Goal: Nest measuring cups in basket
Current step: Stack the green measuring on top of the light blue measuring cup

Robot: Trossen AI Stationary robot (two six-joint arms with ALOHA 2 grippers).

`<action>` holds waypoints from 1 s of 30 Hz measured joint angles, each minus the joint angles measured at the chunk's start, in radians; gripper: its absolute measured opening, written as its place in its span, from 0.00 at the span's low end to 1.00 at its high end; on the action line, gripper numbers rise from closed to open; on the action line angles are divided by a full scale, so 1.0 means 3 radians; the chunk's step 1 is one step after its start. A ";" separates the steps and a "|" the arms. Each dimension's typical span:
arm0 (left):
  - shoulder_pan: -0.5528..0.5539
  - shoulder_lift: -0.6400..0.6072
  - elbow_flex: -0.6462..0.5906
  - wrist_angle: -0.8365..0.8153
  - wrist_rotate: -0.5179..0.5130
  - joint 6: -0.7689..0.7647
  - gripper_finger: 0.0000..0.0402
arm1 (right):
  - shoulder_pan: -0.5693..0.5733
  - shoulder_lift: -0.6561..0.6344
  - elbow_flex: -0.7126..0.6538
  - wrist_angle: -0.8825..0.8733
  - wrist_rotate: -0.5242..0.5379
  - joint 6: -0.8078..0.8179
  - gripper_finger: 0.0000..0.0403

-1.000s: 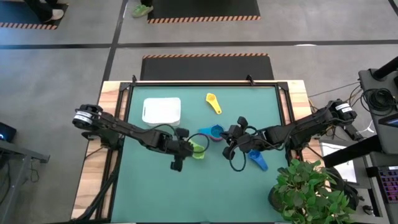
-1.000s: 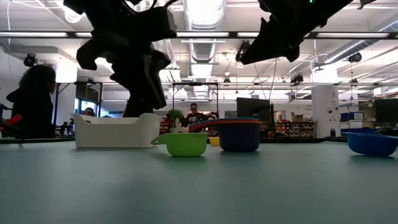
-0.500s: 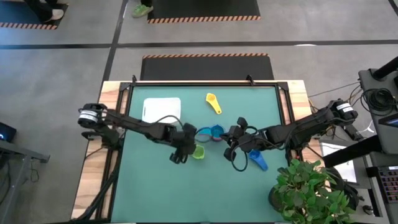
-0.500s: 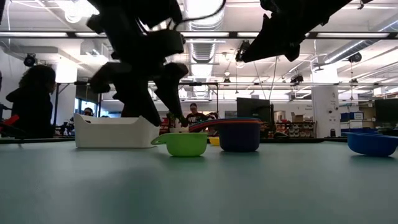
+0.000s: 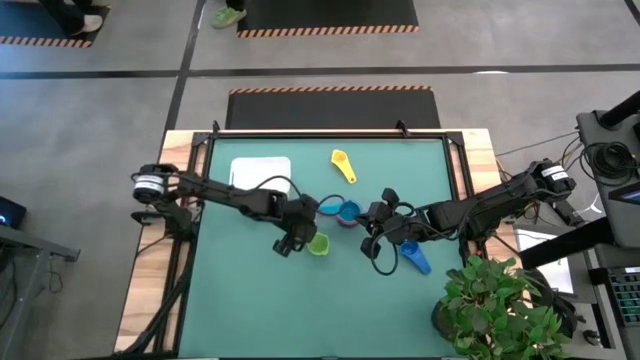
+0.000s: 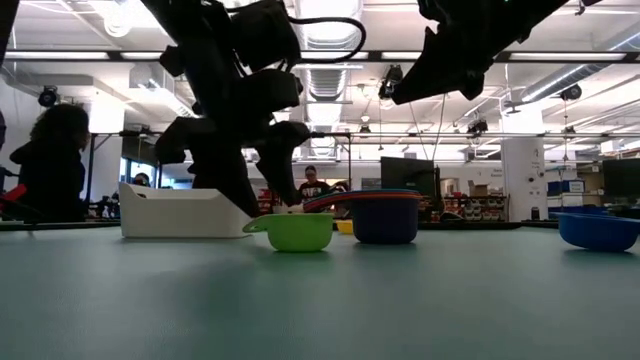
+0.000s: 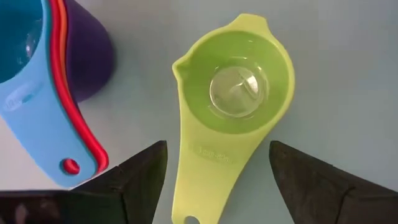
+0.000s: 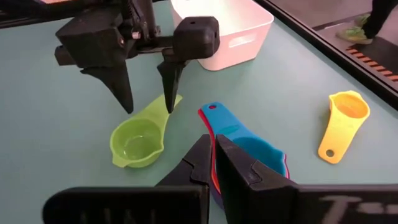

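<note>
A glossy lime-green plastic measuring cup (image 7: pixel 239 93), round-bowled with a small pouring lip and a short flat handle, sits upright on the matte teal table (image 5: pixel 250 300) near its centre, its handle lying between the spread fingers of the left gripper (image 8: pixel 146 87), which straddles it without touching. Just beside it, at about two o'clock in the overhead view, stands a nested stack of smooth plastic scoops (image 5: pixel 343 212): a light blue one on top, red and orange rims beneath, in a purple bowl. The right gripper (image 8: pixel 214 158) hangs above that stack with its fingers pressed together, holding nothing. A dark blue plastic cup (image 5: pixel 414 257) lies at four o'clock from the stack, beside the right arm. A yellow plastic scoop (image 5: pixel 343 166) lies alone at twelve o'clock, near the far edge. The white, shallow, square plastic basket (image 5: pixel 260 178) with rounded corners sits at ten o'clock from the green cup.
</note>
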 joint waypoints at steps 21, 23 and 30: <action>0.0046 0.0233 0.0000 0.0039 0.0004 -0.0046 0.40 | 0.0000 0.0000 0.0000 -0.0001 0.0001 0.0000 0.02; 0.0046 0.0231 0.0000 0.0039 -0.0006 -0.0068 0.37 | 0.0000 0.0000 0.0001 0.0000 0.0001 0.0000 0.02; 0.0037 0.0209 0.0000 0.0026 -0.0017 -0.0195 0.37 | 0.0000 0.0000 0.0000 -0.0017 0.0001 0.0000 0.02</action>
